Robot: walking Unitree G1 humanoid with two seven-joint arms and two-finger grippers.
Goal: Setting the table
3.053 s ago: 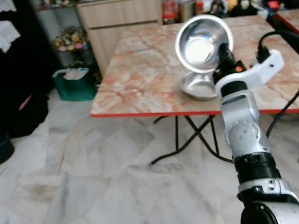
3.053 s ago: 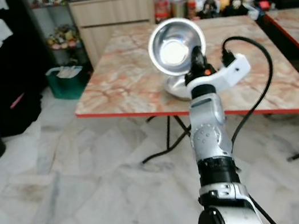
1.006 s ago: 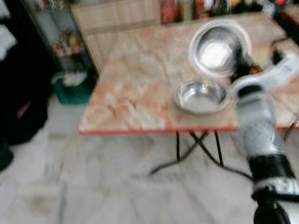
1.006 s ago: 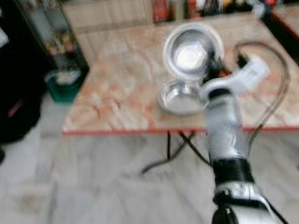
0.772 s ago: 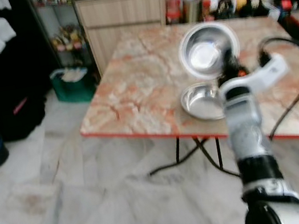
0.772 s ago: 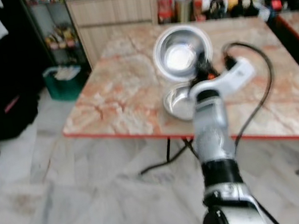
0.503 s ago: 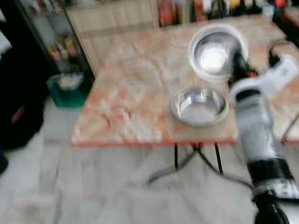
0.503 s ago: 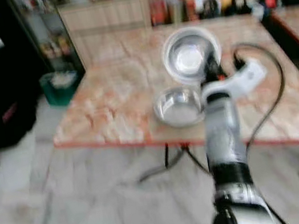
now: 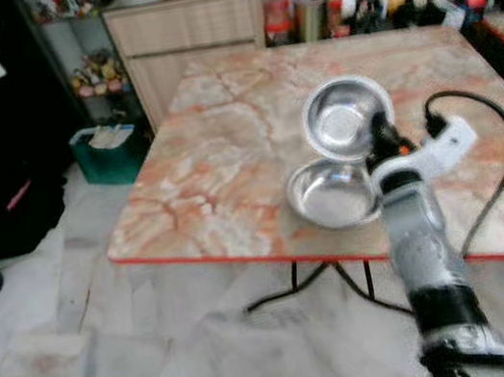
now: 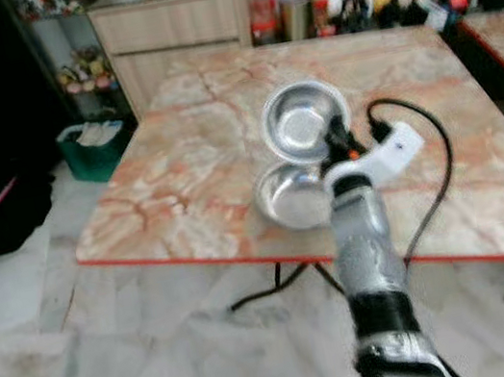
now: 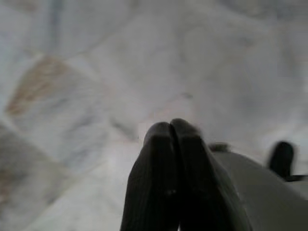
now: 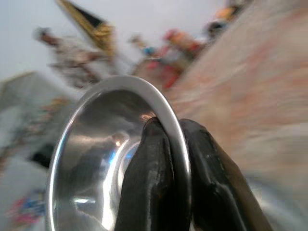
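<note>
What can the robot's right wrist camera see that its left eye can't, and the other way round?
Right wrist view alone: the two black fingers pinching the held bowl's rim, one inside, one outside.

Left eye view alone: the cabinet, the green bin and the floor.

Both: the right gripper holding the steel bowl tilted on edge over the marble table, with jars at the far side and a second bowl lying near the front edge.
</note>
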